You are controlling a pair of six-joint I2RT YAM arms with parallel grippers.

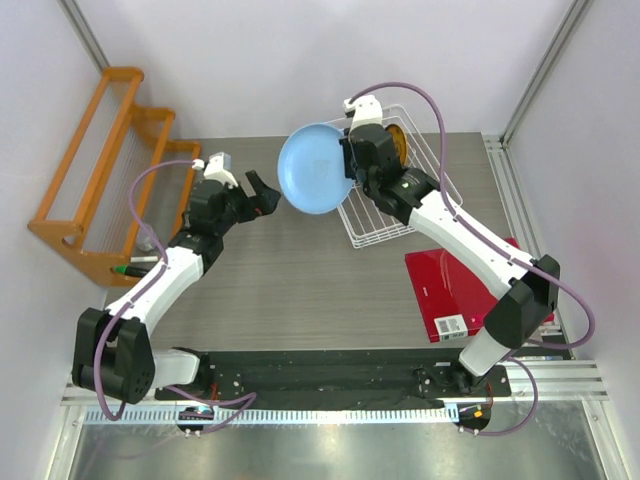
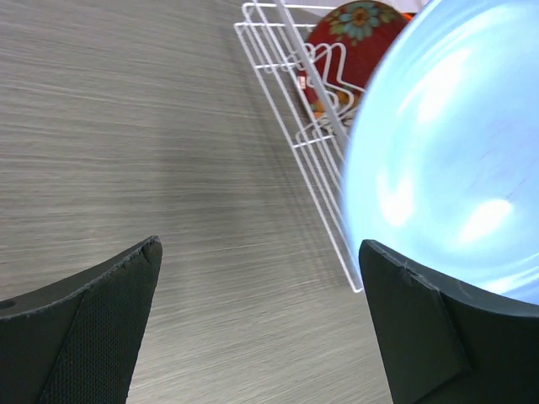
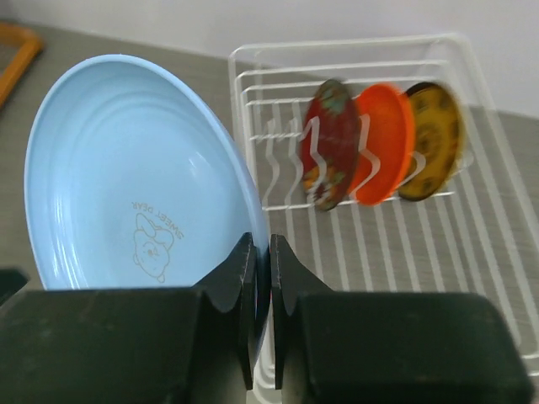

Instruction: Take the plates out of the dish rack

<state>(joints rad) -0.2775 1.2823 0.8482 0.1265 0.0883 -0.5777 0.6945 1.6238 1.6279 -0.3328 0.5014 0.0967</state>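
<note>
Tilted blue plate point(image 1: 315, 168), rim clamped in right fingers point(image 3: 238, 290), pointing leftward; left fingers point(image 2: 93, 328) apart.

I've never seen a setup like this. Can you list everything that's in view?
light blue plate: one, light blue, held on edge in the air, left of the rack
dish rack: one, white wire, far right of the table
plates in the rack: three, dark red floral plate, orange plate, yellow-brown plate, upright between tines
book: one, red, flat, near right
stepped shelf: one, orange wood, far left
table: one, grey wood grain
left gripper: black, open, empty, facing the blue plate
right gripper: black, shut on the blue plate's rim
</note>
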